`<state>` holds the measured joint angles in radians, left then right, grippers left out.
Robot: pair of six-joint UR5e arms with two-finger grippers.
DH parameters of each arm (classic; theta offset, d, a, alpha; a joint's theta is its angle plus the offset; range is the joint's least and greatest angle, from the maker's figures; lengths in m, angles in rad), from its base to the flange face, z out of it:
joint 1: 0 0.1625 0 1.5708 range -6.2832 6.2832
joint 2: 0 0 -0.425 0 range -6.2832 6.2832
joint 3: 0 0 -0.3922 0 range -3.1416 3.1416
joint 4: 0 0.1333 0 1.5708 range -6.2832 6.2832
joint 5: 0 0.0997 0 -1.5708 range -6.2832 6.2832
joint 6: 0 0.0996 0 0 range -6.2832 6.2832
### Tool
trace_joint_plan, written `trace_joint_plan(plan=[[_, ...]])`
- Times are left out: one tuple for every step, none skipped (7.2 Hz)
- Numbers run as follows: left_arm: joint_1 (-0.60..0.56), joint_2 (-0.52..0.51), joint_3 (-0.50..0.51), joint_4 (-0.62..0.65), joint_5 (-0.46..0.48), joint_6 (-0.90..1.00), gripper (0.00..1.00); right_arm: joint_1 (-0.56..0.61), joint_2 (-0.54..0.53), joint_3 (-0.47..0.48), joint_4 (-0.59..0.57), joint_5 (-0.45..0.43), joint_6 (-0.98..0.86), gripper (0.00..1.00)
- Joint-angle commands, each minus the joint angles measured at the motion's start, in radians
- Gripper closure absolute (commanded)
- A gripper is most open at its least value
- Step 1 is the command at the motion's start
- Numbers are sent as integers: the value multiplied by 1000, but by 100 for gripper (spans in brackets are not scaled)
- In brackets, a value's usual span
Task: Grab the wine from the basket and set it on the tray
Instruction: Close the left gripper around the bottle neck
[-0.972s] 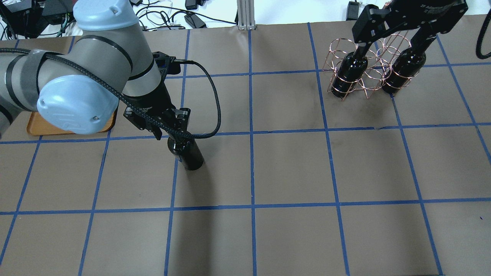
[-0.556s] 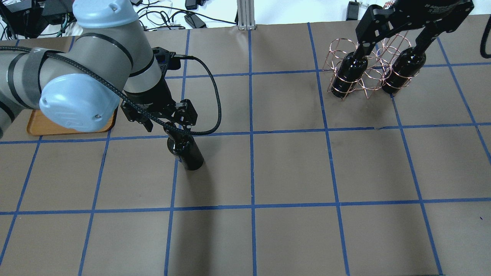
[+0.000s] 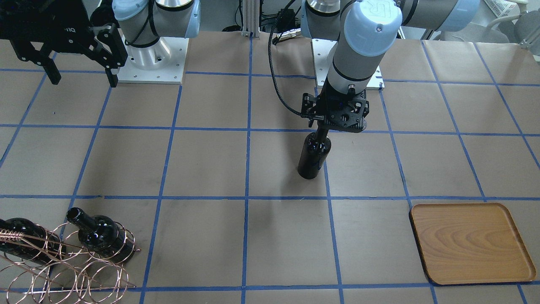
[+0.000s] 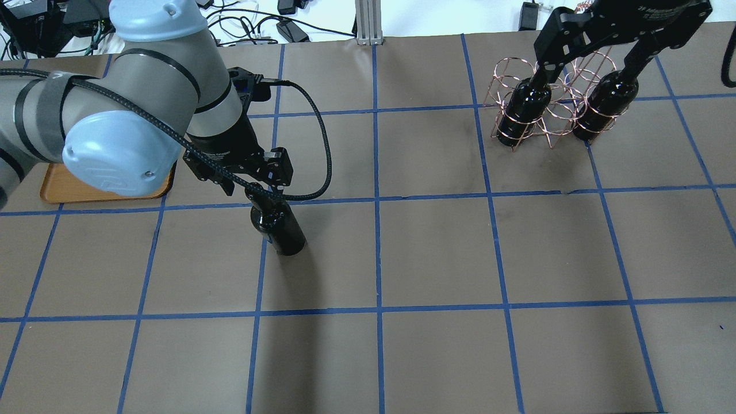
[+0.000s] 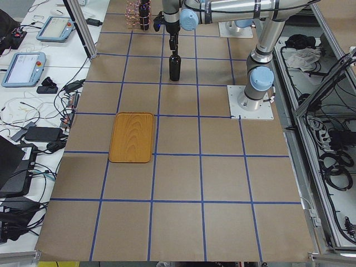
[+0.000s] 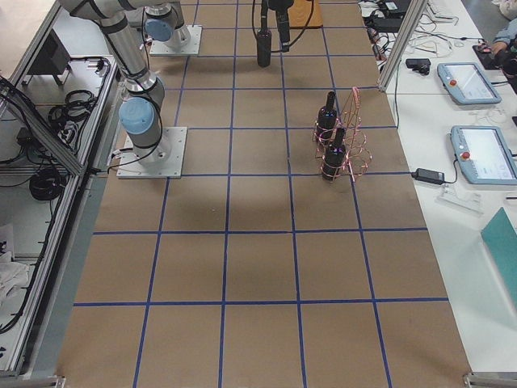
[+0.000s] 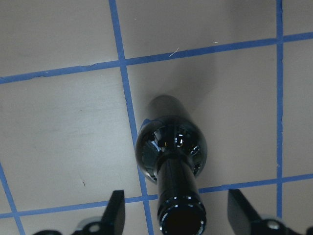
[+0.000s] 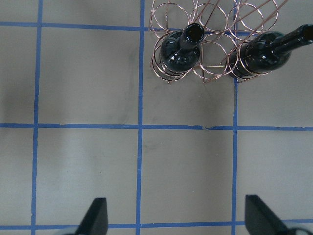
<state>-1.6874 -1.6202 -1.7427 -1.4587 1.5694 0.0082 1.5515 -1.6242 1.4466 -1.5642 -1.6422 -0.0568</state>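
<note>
One wine bottle (image 3: 313,156) stands upright on the brown table, left of centre in the overhead view (image 4: 280,230). My left gripper (image 4: 253,187) is open, with a finger on each side of the bottle's neck and clear of it, as the left wrist view (image 7: 178,215) shows. The copper wire basket (image 4: 549,109) stands at the far right and holds two more bottles (image 4: 520,112) (image 4: 604,106). My right gripper (image 4: 586,63) hangs open and empty above the basket. The wooden tray (image 3: 468,242) lies empty at the far left, partly hidden by my left arm in the overhead view (image 4: 54,192).
Blue tape lines mark a grid on the table. Both arm bases (image 3: 147,63) are bolted at the robot's edge. Cables and power bricks (image 4: 287,29) lie beyond the table's far edge. Bare table lies between the standing bottle and the tray.
My left gripper has turned and risen a little, so the top of the bottle's neck now shows below it. The bottle has stayed put. My right gripper shifted slightly to the right.
</note>
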Motion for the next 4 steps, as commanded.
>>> trace_joint_plan(plan=[[0,0,-3,-21,-2,-2,38,-2,-8,0,7,-2,0,0],[0,-1,0,-20,-2,-2,76,-2,-12,2,10,-11,0,0],[0,-1,8,-20,0,1,100,-2,-14,2,9,-31,-2,0],[0,-1,11,-20,0,1,100,-1,-14,2,9,-31,-2,0]])
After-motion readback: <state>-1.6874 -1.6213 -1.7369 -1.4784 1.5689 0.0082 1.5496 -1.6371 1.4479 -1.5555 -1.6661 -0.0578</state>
